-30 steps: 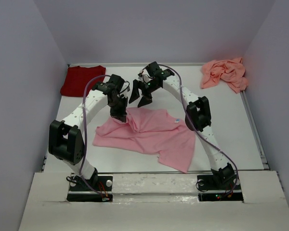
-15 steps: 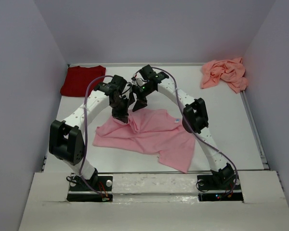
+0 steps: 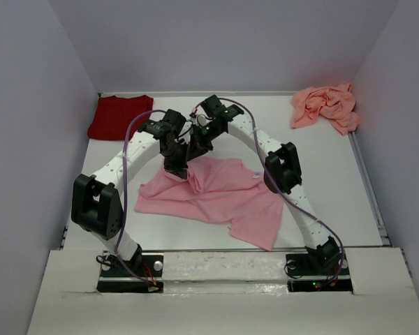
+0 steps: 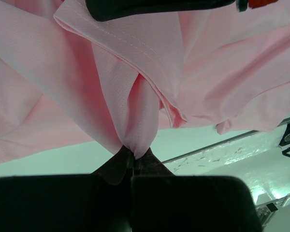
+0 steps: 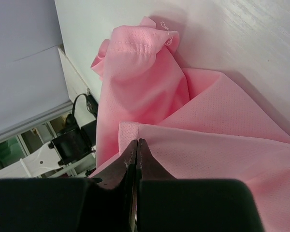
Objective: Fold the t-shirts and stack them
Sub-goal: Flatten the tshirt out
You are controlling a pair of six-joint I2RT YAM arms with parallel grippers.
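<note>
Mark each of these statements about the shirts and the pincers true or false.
1. The left pincer is shut on a bunch of the light pink t-shirt. True.
2. The dark red t-shirt lies crumpled at the far right corner. False: it lies flat at the far left corner.
3. The salmon-pink t-shirt is a crumpled heap. True.
4. The right pincer stands wide open. False: it is shut on an edge of the light pink t-shirt.
5. All three shirts are stacked. False: each lies apart from the others.
</note>
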